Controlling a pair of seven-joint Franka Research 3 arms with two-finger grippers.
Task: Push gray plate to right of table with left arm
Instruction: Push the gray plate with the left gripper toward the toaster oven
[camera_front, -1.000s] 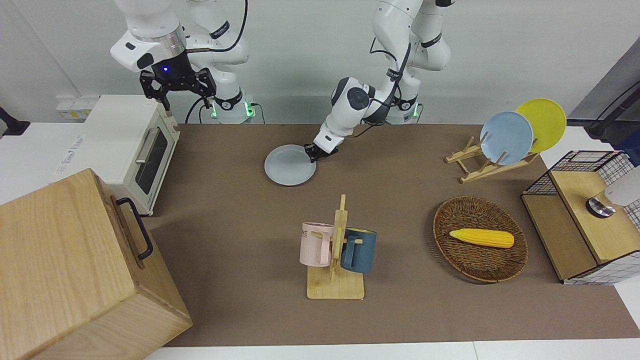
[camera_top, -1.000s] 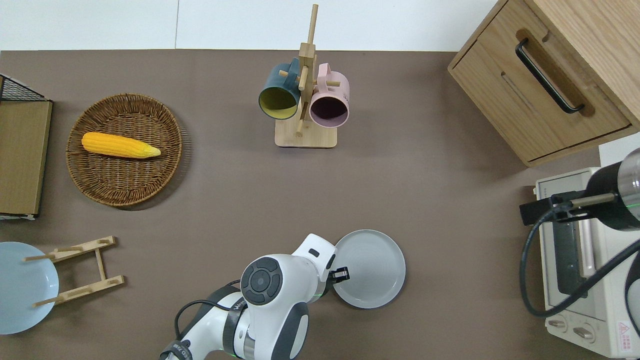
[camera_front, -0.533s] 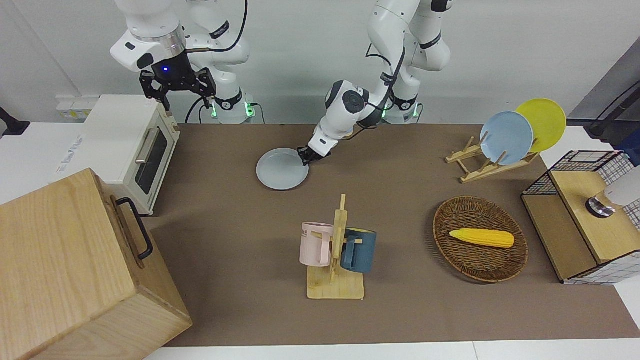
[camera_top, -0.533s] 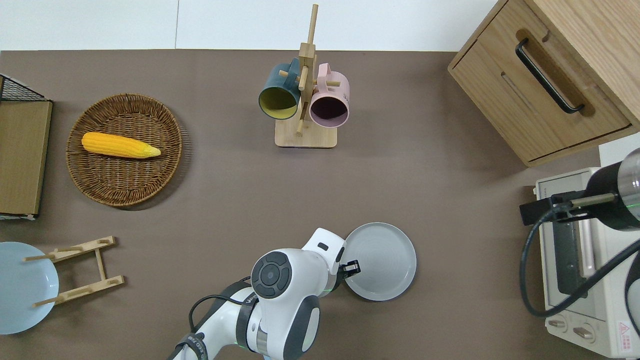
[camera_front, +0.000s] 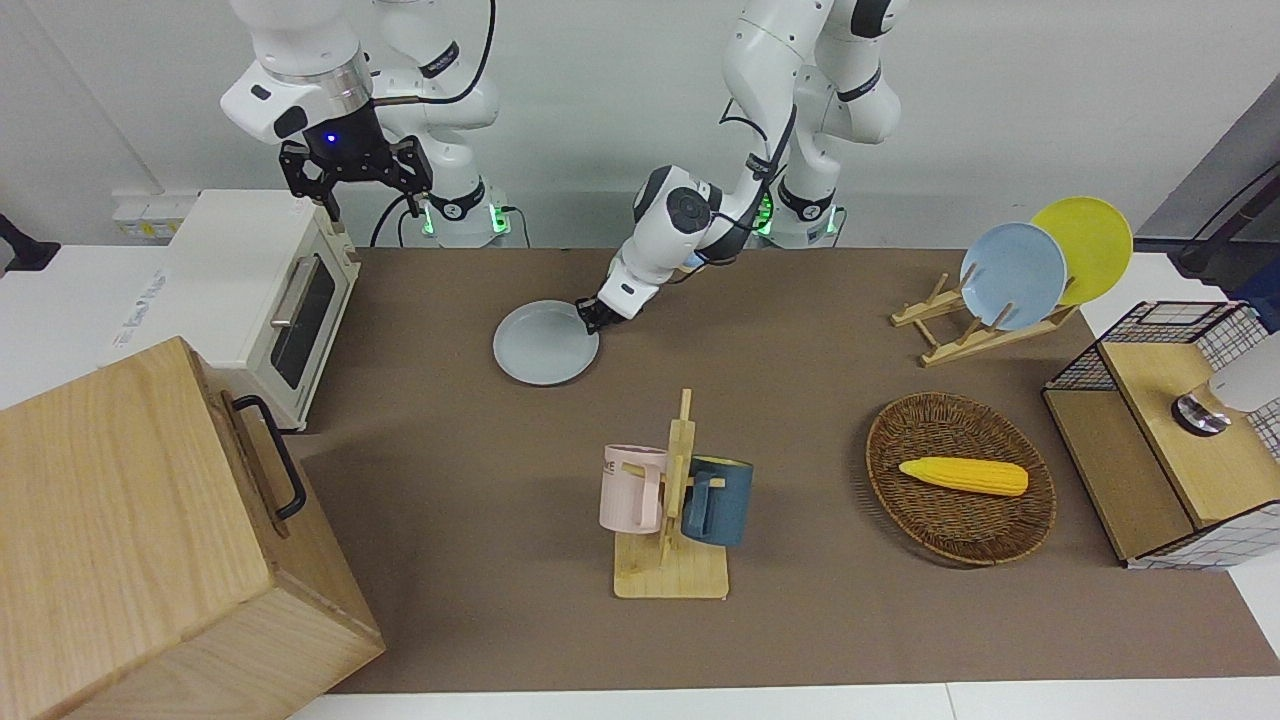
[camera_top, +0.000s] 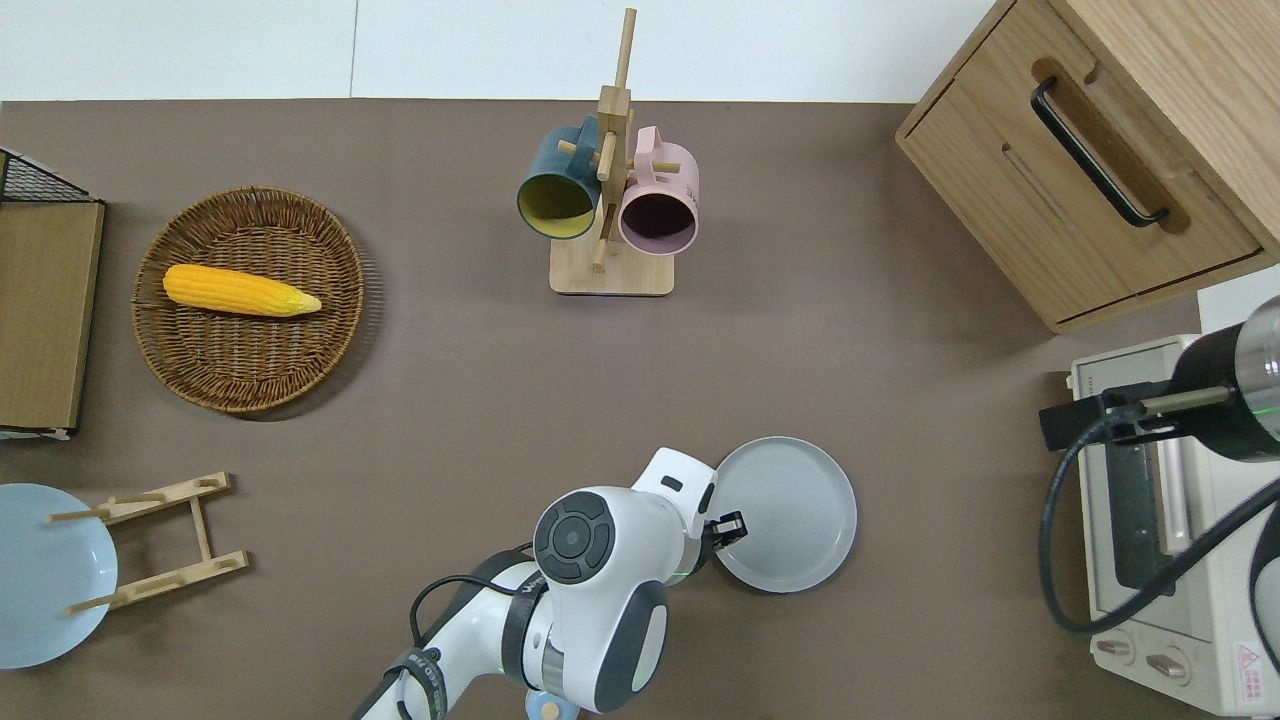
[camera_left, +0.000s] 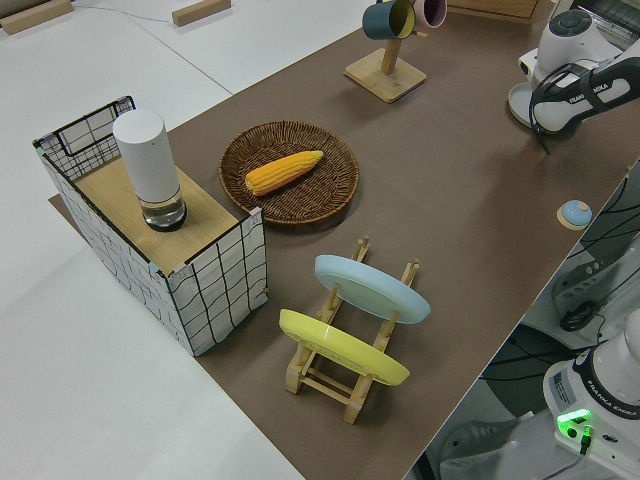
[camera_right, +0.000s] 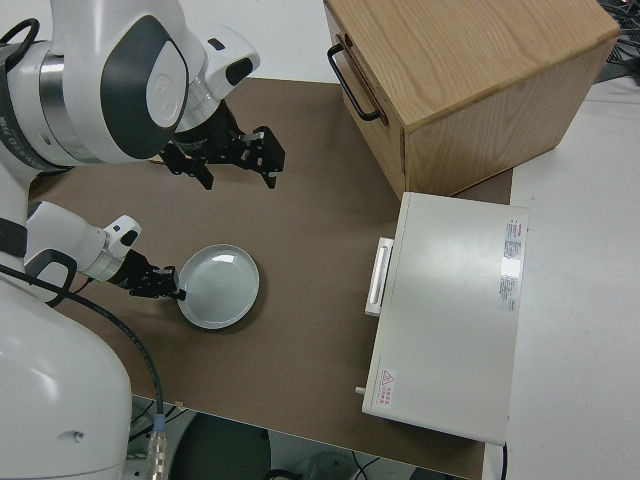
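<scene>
Overhead view, lower centre: my left gripper (camera_top: 732, 527), fingers apparently closed with no visible gap, touches the rim of the round pale gray plate (camera_top: 790, 512), which lies flat on the brown table (camera_top: 880, 380). Upper left, the round wicker basket (camera_top: 330, 330) holds a yellow corn cob (camera_top: 240, 290). My right arm is parked.

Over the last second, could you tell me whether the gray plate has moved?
Yes. The gray plate has slid toward the right arm's end of the table, closer to the toaster oven, with the left gripper at its rim.
</scene>
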